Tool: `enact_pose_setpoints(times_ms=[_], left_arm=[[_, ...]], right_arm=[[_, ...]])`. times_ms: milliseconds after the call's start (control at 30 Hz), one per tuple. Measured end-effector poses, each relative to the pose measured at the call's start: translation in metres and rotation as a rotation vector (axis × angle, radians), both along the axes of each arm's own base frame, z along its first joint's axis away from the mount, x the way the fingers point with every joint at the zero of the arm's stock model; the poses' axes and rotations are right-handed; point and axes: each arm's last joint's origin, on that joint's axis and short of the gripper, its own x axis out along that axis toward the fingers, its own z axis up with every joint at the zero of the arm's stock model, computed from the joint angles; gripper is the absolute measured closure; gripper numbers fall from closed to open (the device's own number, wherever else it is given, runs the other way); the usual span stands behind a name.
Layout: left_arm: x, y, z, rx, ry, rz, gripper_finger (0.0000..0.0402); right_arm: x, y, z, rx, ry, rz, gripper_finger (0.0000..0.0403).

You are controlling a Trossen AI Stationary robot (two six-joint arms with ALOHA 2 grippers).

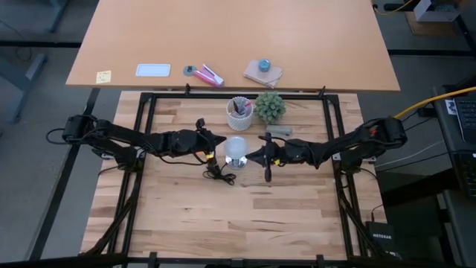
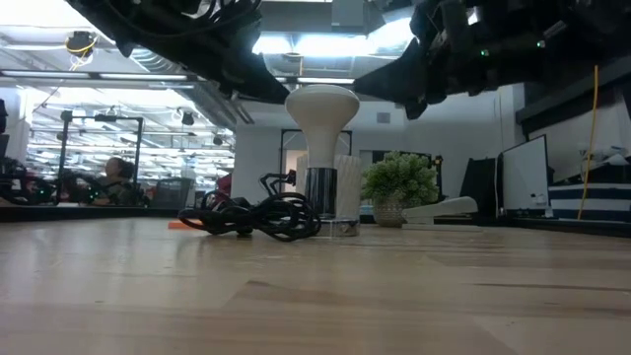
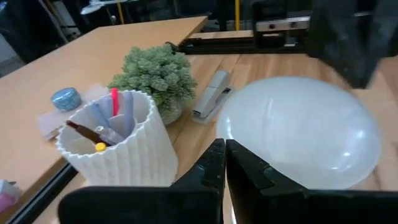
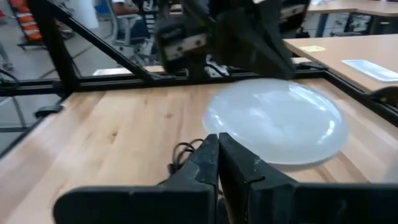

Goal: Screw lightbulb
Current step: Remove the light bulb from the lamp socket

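Two dark six-joint arms reach inward over the table's middle from opposite sides, the left arm's two-finger gripper (image 1: 220, 141) and the right arm's two-finger gripper (image 1: 253, 157) both closed, fingertips pointing toward each other, near but apart.

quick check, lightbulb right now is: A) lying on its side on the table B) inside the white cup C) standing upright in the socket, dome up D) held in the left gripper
C: in the low view the lightbulb stands upright, dome on top, its metal base at the black cord; both grippers sit shut beside it, neither holding it.
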Motion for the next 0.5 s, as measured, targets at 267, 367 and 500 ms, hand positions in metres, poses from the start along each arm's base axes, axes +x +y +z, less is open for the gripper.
enact_pose_setpoints(times_ms=[267, 367, 500], left_arm=[[0.0, -0.003, -0.002, -0.07, 0.0, -0.027, 0.0396], [0.0, -0.007, -0.003, -0.086, 0.003, -0.028, 0.0396], [-0.001, -0.014, -0.003, -0.094, 0.003, -0.041, 0.0396]], right_arm=[[0.001, -0.003, -0.005, -0.022, 0.016, -0.1, 0.0391], [0.001, -0.003, -0.005, -0.026, 0.016, -0.127, 0.0391], [0.001, -0.004, -0.005, -0.026, 0.021, -0.143, 0.0391]])
